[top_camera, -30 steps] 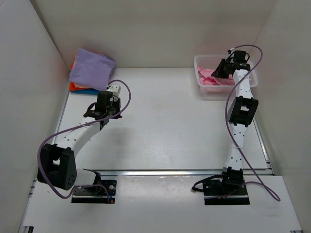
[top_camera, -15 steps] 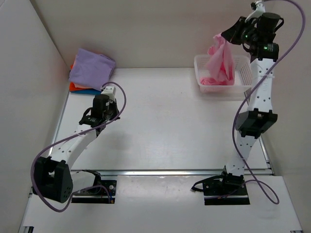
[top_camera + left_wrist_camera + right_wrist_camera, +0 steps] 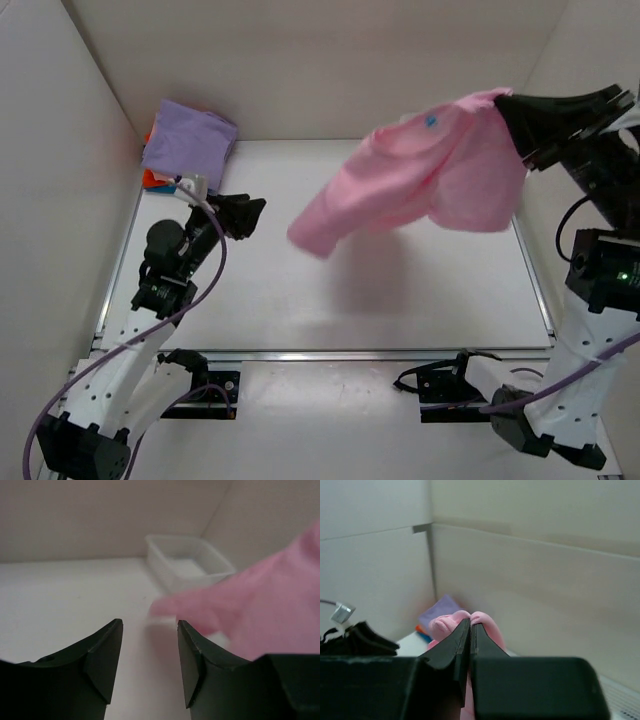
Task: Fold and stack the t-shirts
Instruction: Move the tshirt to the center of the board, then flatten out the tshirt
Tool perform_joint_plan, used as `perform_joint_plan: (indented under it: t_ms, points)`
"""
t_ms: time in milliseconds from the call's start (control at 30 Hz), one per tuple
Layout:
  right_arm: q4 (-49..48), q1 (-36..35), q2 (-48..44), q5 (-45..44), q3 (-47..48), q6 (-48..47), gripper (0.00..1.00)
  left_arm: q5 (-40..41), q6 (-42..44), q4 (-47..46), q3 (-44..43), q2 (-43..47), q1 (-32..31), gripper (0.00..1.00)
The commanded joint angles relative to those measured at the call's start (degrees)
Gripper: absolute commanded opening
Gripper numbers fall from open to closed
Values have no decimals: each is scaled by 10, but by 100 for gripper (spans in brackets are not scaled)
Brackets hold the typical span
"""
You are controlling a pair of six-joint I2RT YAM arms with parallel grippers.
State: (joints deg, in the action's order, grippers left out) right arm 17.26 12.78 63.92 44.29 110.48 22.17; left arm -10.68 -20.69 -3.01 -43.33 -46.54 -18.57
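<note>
A light pink t-shirt hangs spread in the air over the back right of the table. My right gripper is shut on a bunched edge of it, and the pink cloth bulges over the closed fingertips of that gripper. Folded t-shirts are stacked at the back left, a lavender one on top of an orange one. My left gripper is raised left of the pink t-shirt, pointing at it. It is open, and nothing sits between the fingers of the left gripper.
A white mesh basket stands at the back right, partly behind the pink t-shirt; the top view hides it. White walls close in the table on the left, back and right.
My right arm pulled the pink t-shirt up out of the basket and swung it high toward the middle. The left gripper opened, drew back, rose and turned toward the shirt.
</note>
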Motion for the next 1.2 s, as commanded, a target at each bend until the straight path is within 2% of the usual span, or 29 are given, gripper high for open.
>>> perform_joint_plan:
  t_ms: [0, 67, 100, 167, 200, 233, 267, 333, 400, 500, 533, 600, 767, 900, 1067, 1167]
  points:
    - [-66, -8, -4, 72, -109, 74, 0, -67, -84, -210, 81, 36, -30, 60]
    - [-81, -32, -16, 67, -154, 88, 0, -66, -78, -249, 96, 16, -60, 63]
    - [-86, -50, -25, 56, -176, 82, 0, -79, -68, -253, 91, -7, -96, 71]
    - [-87, -85, -31, 37, -205, 74, 0, -96, -52, -298, 91, -48, -153, 76]
    - [-83, -105, -32, 22, -215, 68, 0, -122, -65, -322, 96, -62, -185, 78]
    - [-85, -124, -34, 14, -224, 62, 0, -140, -98, -386, 105, -84, -203, 82]
    - [-86, -136, -31, 4, -227, 60, 0, -146, -130, -418, 104, -116, -213, 92]
    - [-72, -148, -21, -2, -225, 54, 0, -190, -143, -422, 80, -155, -254, 94]
    - [-63, -159, -4, -11, -221, 38, 0, -193, -148, -432, 71, -186, -277, 94]
    - [-51, -173, 17, -18, -214, 30, 0, -189, -195, -496, 104, -198, -273, 88]
    - [-44, -174, 23, -24, -216, 17, 0, -190, -182, -487, 107, -192, -271, 89]
    - [-38, -187, 28, -30, -224, 12, 0, -168, -143, -423, 100, -183, -272, 89]
    - [-61, -231, 34, -57, -260, 8, 0, -53, -61, -330, 58, -166, -306, 89]
    - [-59, -268, 45, -77, -261, 4, 0, 12, -42, -324, 33, -216, -340, 92]
    - [-60, -289, 52, -85, -248, 8, 0, 101, -34, -351, 18, -305, -361, 90]
    - [-58, -296, 59, -86, -237, 6, 0, 165, -25, -364, 5, -357, -357, 99]
